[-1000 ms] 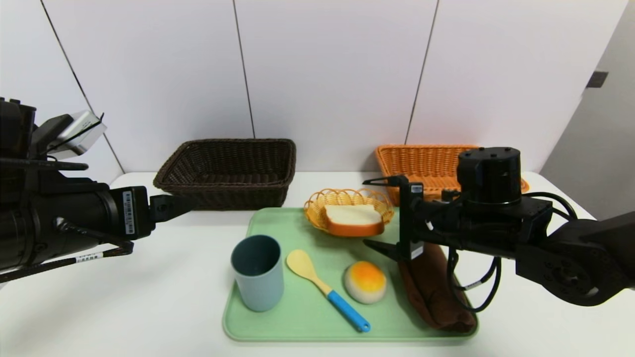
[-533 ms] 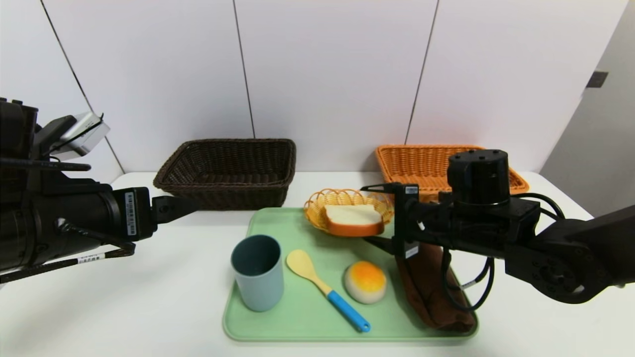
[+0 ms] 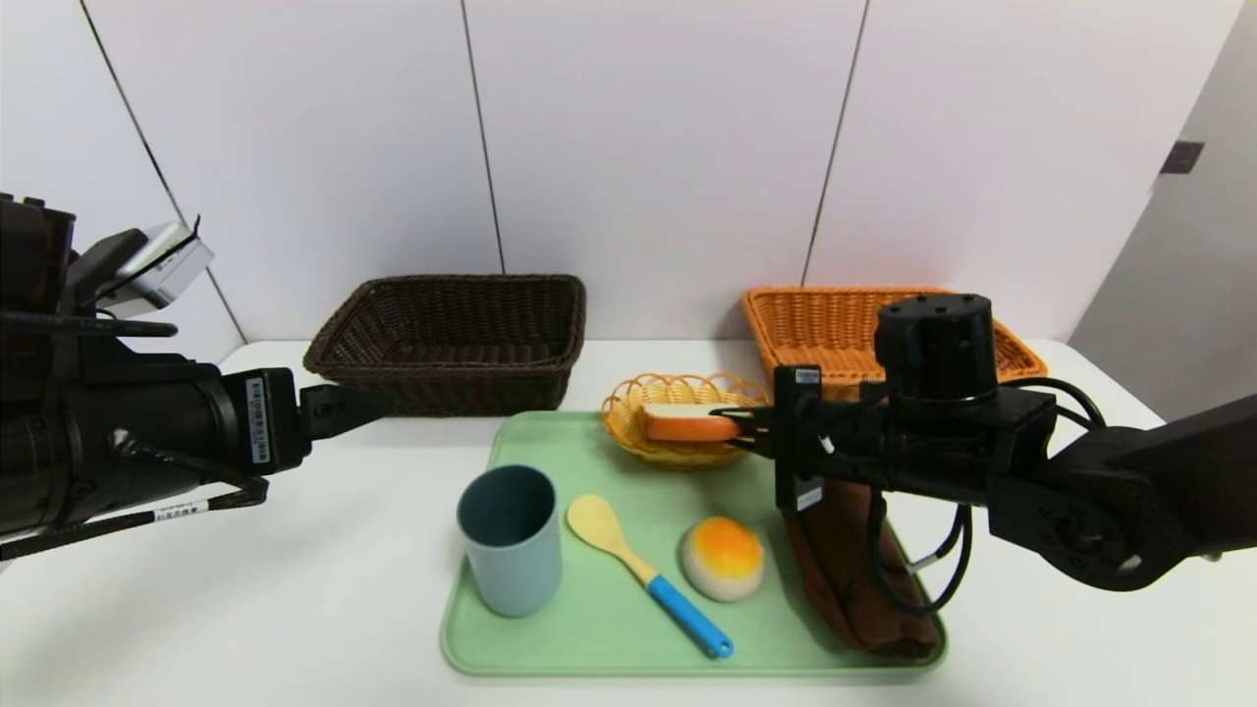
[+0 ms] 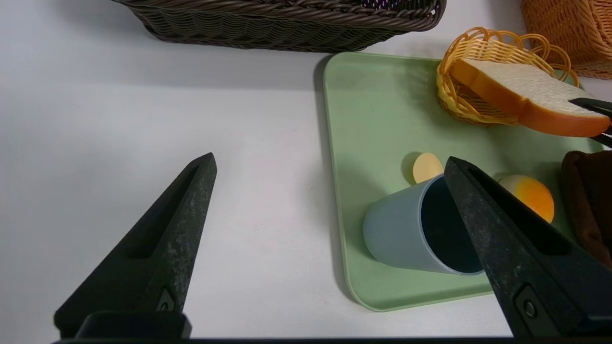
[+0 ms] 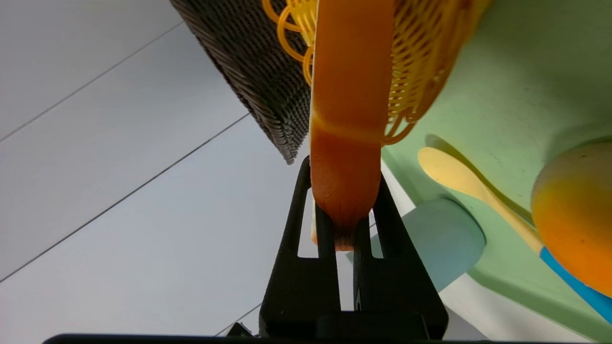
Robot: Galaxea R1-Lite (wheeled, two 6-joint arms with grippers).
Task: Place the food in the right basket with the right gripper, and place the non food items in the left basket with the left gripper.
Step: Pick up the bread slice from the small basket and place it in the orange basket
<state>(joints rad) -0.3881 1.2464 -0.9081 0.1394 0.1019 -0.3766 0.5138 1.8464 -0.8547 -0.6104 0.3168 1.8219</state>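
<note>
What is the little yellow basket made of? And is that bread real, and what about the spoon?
The small yellow basket looks like woven plastic: glossy, even loops. The bread slice, pinched by the right gripper, looks like soft foam: very smooth crust, dented where the jaws squeeze it. The spoon has a pale matte bowl, probably wood, and a smooth blue handle, perhaps plastic or silicone. The left gripper hovers aside.

Bread slice (image 3: pixel 684 422): I see white crumb, orange-brown crust.
Bun (image 3: pixel 724 558): white, orange-yellow top.
Cup (image 3: pixel 511 538): grey-blue.
Spoon (image 3: pixel 648 571): pale wood, bright blue handle.
Tray (image 3: pixel 550 628): flat green.
Desk (image 3: pixel 245 589): white.
</note>
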